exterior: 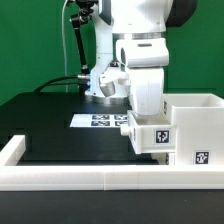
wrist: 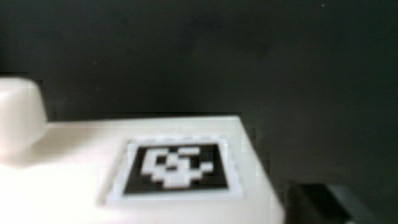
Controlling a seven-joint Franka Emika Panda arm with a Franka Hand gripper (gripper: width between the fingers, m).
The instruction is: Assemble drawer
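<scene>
The drawer's tall white housing [exterior: 196, 120] stands at the exterior view's right, with a tag on its front. A smaller open-top white box [exterior: 150, 135] with a square tag sits against the housing's left side. My gripper [exterior: 146, 113] comes straight down onto this box, and its fingertips are hidden behind the box's wall. It is opening at that wall. In the wrist view the box's tagged white face [wrist: 178, 165] fills the lower part, blurred and very close. A dark finger [wrist: 331, 200] shows beside it. A second white part [wrist: 16, 120] stands at the edge.
The low white border rail [exterior: 90, 178] runs along the table's front and up the exterior view's left. The marker board [exterior: 103, 120] lies flat on the black table behind the box. The arm's base and cables stand at the back.
</scene>
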